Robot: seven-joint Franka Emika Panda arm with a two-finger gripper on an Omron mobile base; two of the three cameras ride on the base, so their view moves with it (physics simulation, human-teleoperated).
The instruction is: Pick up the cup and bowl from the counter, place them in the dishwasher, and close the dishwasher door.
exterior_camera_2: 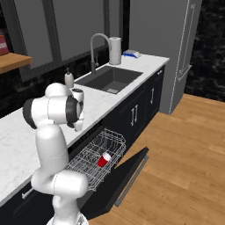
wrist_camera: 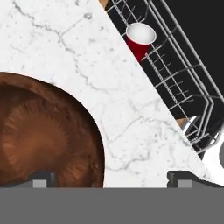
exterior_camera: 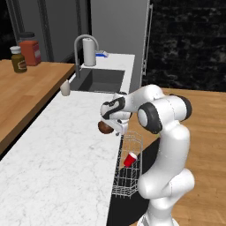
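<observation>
The cup (wrist_camera: 139,38) already lies in the dishwasher rack (exterior_camera: 129,167) — beyond my claw (wrist_camera: 111,177), which is spread wide over the bowl (wrist_camera: 43,135) on the surface (wrist_camera: 131,122); door (exterior_camera_2: 127,176) unclosed.

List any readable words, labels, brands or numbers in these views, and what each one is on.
None can be read.
Brown jar on the wooden ledge: yellowish label, too blurred to read.
Red container behind it: no legible print.
Red cup in the dishwasher rack: plain.
Brown bowl on the counter: plain.
</observation>
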